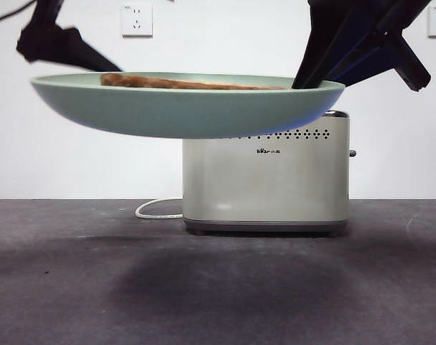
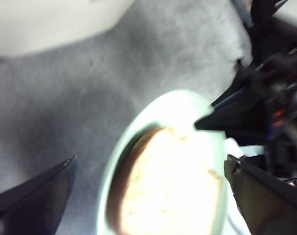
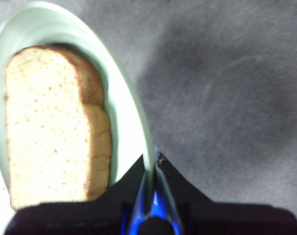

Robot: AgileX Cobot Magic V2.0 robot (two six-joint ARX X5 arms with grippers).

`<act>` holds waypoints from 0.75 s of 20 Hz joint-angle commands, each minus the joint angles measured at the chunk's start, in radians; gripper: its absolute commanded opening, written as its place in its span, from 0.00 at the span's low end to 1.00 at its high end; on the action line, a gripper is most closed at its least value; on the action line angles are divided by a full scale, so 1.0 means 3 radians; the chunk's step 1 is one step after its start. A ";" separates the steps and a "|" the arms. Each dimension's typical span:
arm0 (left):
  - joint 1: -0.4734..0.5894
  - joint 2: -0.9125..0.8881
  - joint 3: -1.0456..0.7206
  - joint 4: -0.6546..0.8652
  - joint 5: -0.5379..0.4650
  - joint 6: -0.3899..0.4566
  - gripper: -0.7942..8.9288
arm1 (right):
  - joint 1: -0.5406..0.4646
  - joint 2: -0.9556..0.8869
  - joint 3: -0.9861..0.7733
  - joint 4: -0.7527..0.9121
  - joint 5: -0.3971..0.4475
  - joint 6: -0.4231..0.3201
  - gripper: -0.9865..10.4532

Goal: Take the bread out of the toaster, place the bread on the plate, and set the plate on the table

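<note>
The pale mint-green plate (image 1: 182,108) hangs level in the air, in front of the top of the toaster (image 1: 268,180). The bread (image 1: 182,83) lies flat in it. My right gripper (image 1: 311,80) is shut on the plate's right rim; in the right wrist view its jaws (image 3: 150,169) pinch the plate's rim (image 3: 131,105) beside the bread (image 3: 50,127). My left gripper (image 1: 59,47) is at the plate's far left, open and empty. In the left wrist view its jaws (image 2: 148,196) stand wide apart above the bread (image 2: 168,191) and the plate (image 2: 114,166).
The dark grey table (image 1: 218,287) lies well below the plate. The toaster's white cord (image 1: 156,210) loops out to its left. Wall sockets (image 1: 136,19) are on the white wall behind. The right arm (image 2: 256,107) shows dark in the left wrist view.
</note>
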 commanded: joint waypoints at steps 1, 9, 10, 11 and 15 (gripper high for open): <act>0.0006 -0.0135 0.0189 -0.0022 0.0041 0.0051 0.60 | -0.0107 -0.0057 -0.0004 0.0036 -0.0018 -0.0023 0.07; 0.0093 -0.0816 0.0420 -0.0317 -0.0137 0.0434 0.42 | -0.1005 -0.0120 -0.0004 -0.0169 -0.0011 -0.0342 0.07; 0.0093 -0.0909 0.0420 -0.0370 -0.0140 0.0476 0.38 | -0.1096 -0.0111 -0.0005 -0.0170 -0.0003 -0.0380 0.07; 0.0093 -0.0999 0.0420 -0.0420 -0.0141 0.0487 0.33 | -0.1195 -0.0090 -0.0005 -0.0184 -0.0001 -0.0425 0.07; 0.0093 -0.1289 0.0420 -0.0468 -0.0141 0.0487 0.06 | -0.1476 0.0117 -0.0095 -0.0243 -0.0001 -0.0613 0.07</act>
